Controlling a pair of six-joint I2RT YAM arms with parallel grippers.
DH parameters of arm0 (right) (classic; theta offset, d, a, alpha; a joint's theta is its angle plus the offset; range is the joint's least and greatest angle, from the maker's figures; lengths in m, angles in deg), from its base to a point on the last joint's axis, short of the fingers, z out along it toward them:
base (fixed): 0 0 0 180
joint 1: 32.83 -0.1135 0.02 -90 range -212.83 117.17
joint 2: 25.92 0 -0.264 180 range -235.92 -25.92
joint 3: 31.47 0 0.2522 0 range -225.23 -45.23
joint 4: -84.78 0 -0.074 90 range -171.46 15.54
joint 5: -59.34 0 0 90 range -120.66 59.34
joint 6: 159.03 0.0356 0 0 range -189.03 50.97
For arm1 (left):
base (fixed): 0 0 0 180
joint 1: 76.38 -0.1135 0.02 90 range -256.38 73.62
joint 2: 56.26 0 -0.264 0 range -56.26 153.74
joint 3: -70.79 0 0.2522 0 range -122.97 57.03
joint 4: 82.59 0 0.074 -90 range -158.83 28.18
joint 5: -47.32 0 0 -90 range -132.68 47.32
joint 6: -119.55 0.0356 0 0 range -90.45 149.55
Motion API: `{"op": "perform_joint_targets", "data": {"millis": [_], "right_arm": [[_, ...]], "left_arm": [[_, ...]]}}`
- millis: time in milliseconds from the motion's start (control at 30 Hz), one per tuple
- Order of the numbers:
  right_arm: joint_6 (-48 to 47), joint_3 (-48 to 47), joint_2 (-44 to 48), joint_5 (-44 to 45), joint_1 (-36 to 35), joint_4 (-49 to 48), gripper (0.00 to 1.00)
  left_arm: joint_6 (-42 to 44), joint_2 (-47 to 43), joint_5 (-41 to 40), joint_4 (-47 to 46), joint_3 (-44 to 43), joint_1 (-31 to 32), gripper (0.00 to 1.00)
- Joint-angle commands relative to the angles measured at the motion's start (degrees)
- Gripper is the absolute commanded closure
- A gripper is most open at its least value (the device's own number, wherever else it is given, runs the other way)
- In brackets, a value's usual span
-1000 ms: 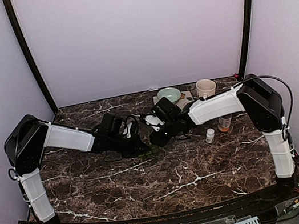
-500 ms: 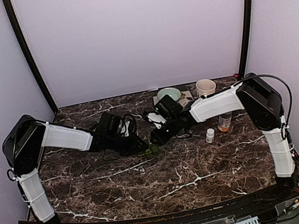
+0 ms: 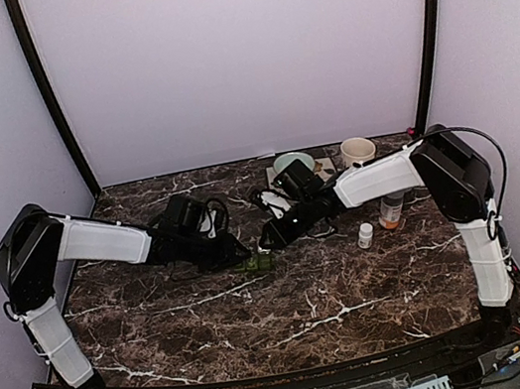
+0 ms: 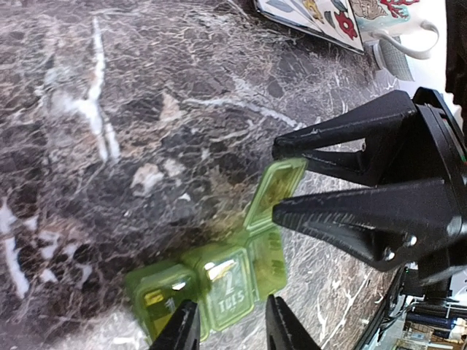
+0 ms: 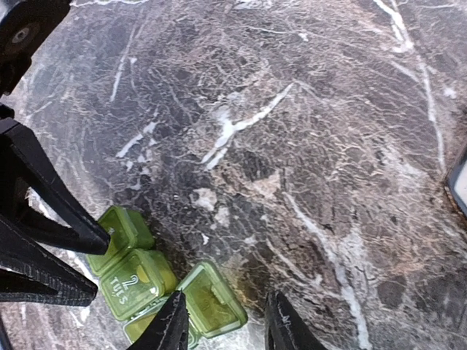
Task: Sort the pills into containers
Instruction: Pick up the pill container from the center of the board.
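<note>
The containers are one small green pill box [image 3: 259, 263] lying on the marble between my two grippers. Its middle lid reads "2 TUES" [image 4: 232, 290], and the end compartment's lid [image 4: 276, 187] is flipped open. My left gripper [image 4: 230, 329] is open, its fingertips hovering on either side of the middle compartment without gripping it. My right gripper [image 5: 222, 326] is also open, its fingers on either side of the raised lid [image 5: 212, 300] and holding nothing. In the top view the left gripper [image 3: 235, 252] and the right gripper [image 3: 270, 238] face each other over the box. I can make out no pills.
An amber bottle [image 3: 391, 213] and a small white bottle [image 3: 365, 234] stand to the right of the box. A pale green bowl [image 3: 293, 162], a cream mug [image 3: 357, 151] and a printed card [image 4: 314, 18] sit at the back.
My left gripper has opened and drawn back to the left. The right gripper has turned a little in place.
</note>
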Motion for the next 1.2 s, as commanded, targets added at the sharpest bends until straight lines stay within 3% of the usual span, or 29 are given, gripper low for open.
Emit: {"op": "perform_joint_targets", "data": {"millis": [0,133,333,467,1167], "right_arm": [[2.01,-0.51,-1.91,-5.88,1.13,-2.45,0.64],[2.53,-0.32,-2.24,-8.23,1.27,-2.82,0.7],[4.04,0.82,-2.0,-10.77,1.53,-4.84,0.94],[4.95,1.36,-1.65,-11.22,1.7,-5.75,1.0],[5.14,15.66,11.27,-3.03,2.26,-18.09,0.97]], "left_arm": [[-0.48,-3.56,-1.69,2.15,1.64,-0.32,0.66],[-0.62,-4.01,-1.87,2.22,1.86,-0.32,0.65],[-0.89,-5.48,-3.15,2.66,2.97,-0.32,0.59],[-1.16,-7.25,-4.65,2.64,4.36,-0.4,0.58],[-2.92,-9.67,-5.72,0.93,7.4,-0.41,0.55]]}}
